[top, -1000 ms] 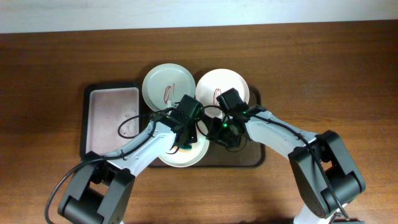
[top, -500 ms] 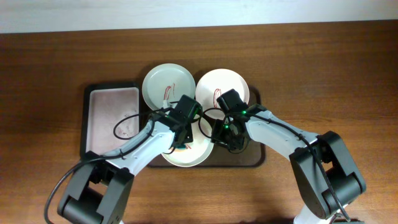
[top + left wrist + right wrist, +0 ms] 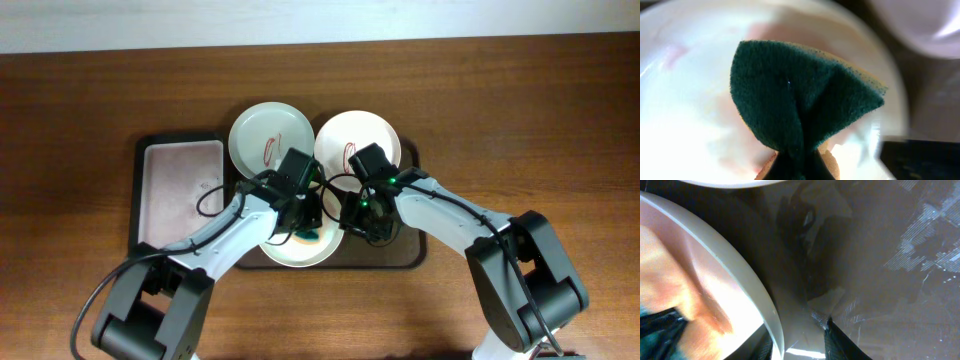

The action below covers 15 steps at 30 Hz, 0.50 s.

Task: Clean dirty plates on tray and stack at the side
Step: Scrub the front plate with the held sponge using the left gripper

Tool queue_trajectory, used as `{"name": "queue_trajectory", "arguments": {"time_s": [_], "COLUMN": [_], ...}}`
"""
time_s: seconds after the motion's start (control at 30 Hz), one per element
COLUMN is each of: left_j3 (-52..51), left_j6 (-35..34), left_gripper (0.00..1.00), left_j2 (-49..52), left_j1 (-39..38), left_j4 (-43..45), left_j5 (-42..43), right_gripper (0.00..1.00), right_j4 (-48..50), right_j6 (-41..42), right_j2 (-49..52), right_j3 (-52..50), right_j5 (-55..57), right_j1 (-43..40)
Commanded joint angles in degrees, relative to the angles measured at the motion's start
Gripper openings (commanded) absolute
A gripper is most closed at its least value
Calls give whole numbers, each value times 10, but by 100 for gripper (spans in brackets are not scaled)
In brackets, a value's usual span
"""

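Observation:
The front plate lies on the dark brown tray; a faint pink smear shows on it in the left wrist view. My left gripper is shut on a green sponge and presses it on this plate; the sponge fills the middle of the left wrist view. My right gripper is part open at the plate's right rim, with one finger on the tray side. Two more dirty plates with red smears sit behind, one pale green, one white.
A smaller black tray with a pink inside sits left of the plates. Brown tabletop surrounds the trays. Both arms cross over the front half of the brown tray.
My left gripper has swept the sponge left and then back right across the front plate. My right gripper has stayed part open at the rim.

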Motion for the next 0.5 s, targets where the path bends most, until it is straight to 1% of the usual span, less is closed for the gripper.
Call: {"name": "queue_trajectory", "arguments": {"time_s": [0.0,0.07,0.2,0.27,0.37,0.43,0.47], "left_j3": [-19,-19,-17,-12,-1,5,7], "left_j6": [-19,-19,-19,-18,-11,-3,10], "left_gripper": [0,0,0,0,0,0,0], "left_j2": [20,24,23,20,5,-9,-22], "left_j1": [2,2,2,2,3,3,3], "left_j4": [-1,-2,-7,-13,-30,-39,-42], "left_j5": [-67,-92,-207,-232,-226,-200,-173], "right_gripper": [35,35,35,35,35,35,35], "right_j4": [-11,-11,-11,-12,-16,-15,-14], "right_j6": [4,4,2,2,2,2,2], "right_j2": [10,10,10,10,10,10,10], "right_j3": [-12,-12,-12,-12,-12,-12,-12], "right_j5": [45,43,44,44,46,46,46], "right_j1": [2,2,2,2,2,2,2]}}
